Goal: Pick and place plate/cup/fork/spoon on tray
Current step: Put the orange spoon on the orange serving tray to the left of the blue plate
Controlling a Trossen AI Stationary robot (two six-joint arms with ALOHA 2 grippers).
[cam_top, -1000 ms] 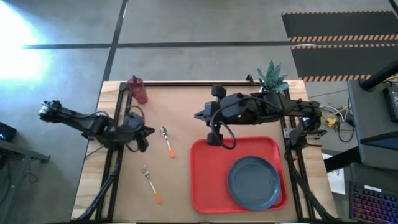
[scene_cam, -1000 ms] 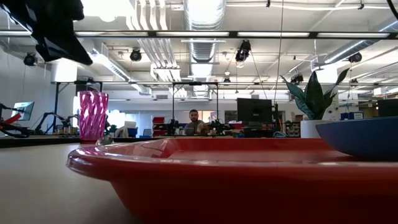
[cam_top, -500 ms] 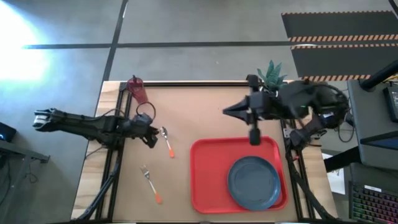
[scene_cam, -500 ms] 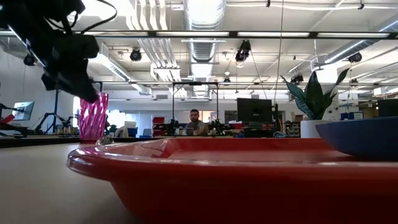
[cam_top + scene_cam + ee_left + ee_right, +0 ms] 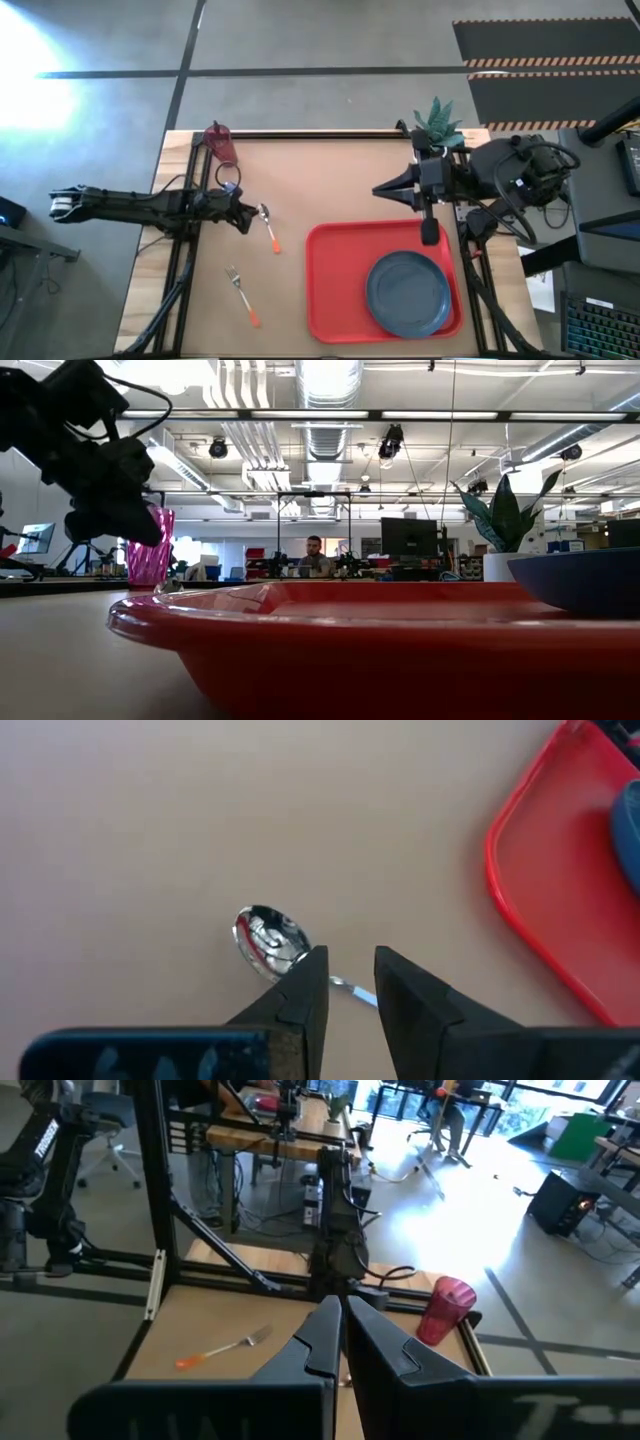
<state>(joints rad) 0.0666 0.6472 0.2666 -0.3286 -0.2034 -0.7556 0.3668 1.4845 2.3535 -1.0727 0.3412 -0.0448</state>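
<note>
The spoon (image 5: pixel 268 227) lies flat on the table left of the red tray (image 5: pixel 335 290); its silver bowl (image 5: pixel 268 938) shows in the left wrist view. My left gripper (image 5: pixel 247 215) hovers over it, open by a narrow gap, a finger on either side of the spoon's neck (image 5: pixel 350 988), above the table in the low view (image 5: pixel 112 495). The fork (image 5: pixel 241 295) lies near the front left. The red cup (image 5: pixel 221 143) stands at the far left. The blue-grey plate (image 5: pixel 408 293) lies on the tray. My right gripper (image 5: pixel 380 188) is shut and empty beyond the tray's far edge.
A potted green plant (image 5: pixel 438 122) stands at the table's far right corner, next to my right arm. Bare table lies between the cup and the tray. A person sits in the room far behind the table (image 5: pixel 313 555).
My left gripper has gone toward the table's right edge and down, from just left of the spoon to over the spoon's bowl. My right gripper has drawn back from over the tray's far left corner toward the table's right edge. The tableware has not moved.
</note>
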